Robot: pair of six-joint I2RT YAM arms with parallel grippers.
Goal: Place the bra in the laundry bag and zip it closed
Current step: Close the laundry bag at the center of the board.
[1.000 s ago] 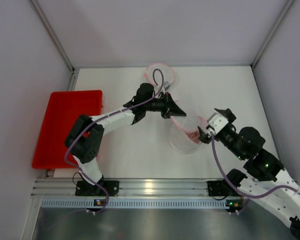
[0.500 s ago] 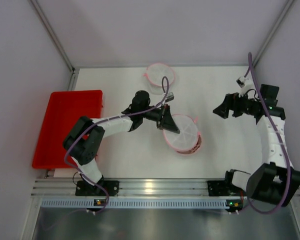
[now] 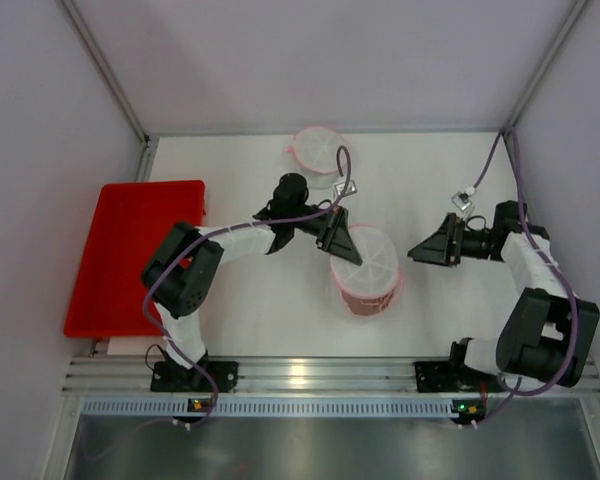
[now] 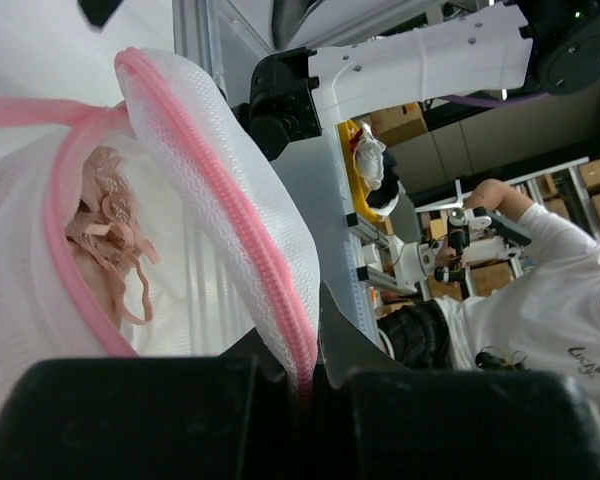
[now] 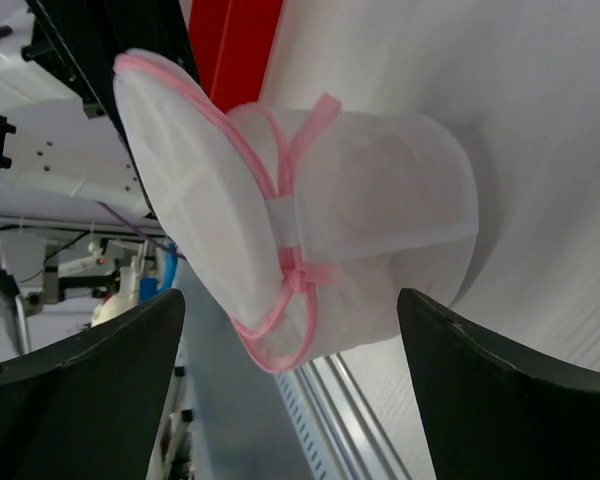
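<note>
The white mesh laundry bag point(image 3: 368, 268) with pink zipper trim stands at the table's middle, its round lid lifted. My left gripper point(image 3: 346, 245) is shut on the lid's pink zipper edge point(image 4: 280, 300). The pink bra point(image 4: 108, 225) lies inside the bag, seen through the opening in the left wrist view. My right gripper point(image 3: 420, 252) is open and empty, to the right of the bag and pointing at it. In the right wrist view the bag point(image 5: 380, 230) and its raised lid point(image 5: 195, 190) sit between the spread fingers point(image 5: 500, 390), apart from them.
A second round mesh bag point(image 3: 318, 150) sits at the table's far edge. A red tray point(image 3: 130, 250) lies at the left. The metal rail runs along the table's near edge point(image 3: 300, 375).
My right gripper swung out from the bag to the right, then came back toward it, open. My left gripper kept hold of the lid; the bag settled on the table.
</note>
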